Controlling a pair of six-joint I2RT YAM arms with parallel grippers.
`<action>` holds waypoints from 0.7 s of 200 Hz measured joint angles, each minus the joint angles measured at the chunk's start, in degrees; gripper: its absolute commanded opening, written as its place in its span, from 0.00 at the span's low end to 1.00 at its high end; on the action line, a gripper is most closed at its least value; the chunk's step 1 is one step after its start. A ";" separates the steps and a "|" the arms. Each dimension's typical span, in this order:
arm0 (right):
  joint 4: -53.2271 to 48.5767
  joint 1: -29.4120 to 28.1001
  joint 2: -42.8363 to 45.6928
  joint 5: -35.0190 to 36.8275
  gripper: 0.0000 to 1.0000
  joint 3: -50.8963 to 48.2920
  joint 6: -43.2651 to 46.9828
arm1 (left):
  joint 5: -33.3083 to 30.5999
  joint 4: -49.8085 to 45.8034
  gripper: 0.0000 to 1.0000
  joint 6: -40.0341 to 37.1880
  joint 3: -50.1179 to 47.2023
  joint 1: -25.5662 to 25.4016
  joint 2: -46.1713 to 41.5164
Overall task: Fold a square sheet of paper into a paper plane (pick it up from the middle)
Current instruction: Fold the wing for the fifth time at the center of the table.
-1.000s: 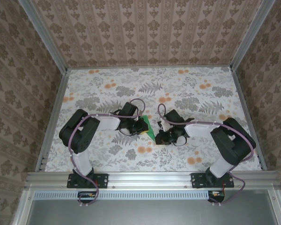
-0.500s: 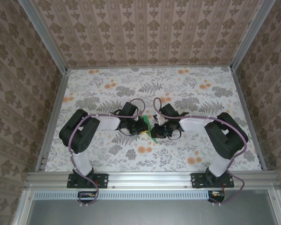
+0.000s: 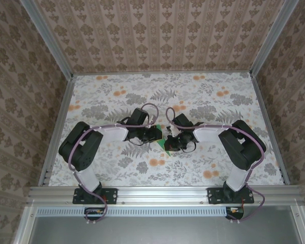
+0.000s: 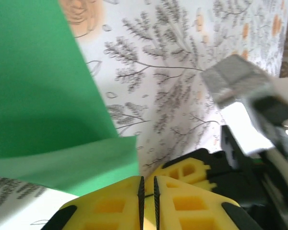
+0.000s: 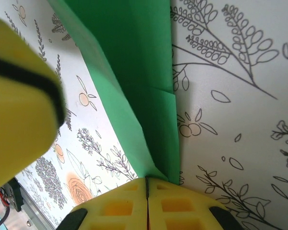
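Beside the left gripper's (image 4: 146, 184) tips, pads nearly touching, the square sheet of paper (image 4: 43, 96) sits lifted off the floral cloth (image 4: 182, 72). Just opposite, the right gripper (image 5: 147, 182) has swung in and clamped shut on a folded corner. Only the right now holds it, ready for creasing.

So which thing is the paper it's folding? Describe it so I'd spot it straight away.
Look at the middle of the floral cloth, where the left hand and the right hand, both yellow-tipped, nearly meet. Between them, pinched in the right hand, is the green paper, creased along its length. It is the one plain, bright green thing against the grey-and-orange flowers.
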State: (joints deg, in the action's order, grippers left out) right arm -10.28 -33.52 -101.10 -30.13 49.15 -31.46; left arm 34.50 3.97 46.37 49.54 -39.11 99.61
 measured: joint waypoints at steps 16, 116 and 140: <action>0.00 0.02 -0.02 -0.02 0.07 0.00 -0.02 | -0.02 0.76 0.10 -0.07 -0.63 -0.48 -0.02; -0.02 0.13 -0.15 -0.07 0.07 -0.02 0.00 | -2.67 -2.12 0.12 -1.29 0.76 -2.12 4.66; 0.57 0.17 -0.09 -0.13 0.07 -0.66 0.13 | -4.13 -5.75 0.12 -4.33 2.60 -1.31 4.94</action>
State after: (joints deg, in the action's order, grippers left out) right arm -9.72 -33.34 -101.19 -30.26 48.49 -31.33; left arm 30.37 -1.78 42.04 52.14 -40.42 104.55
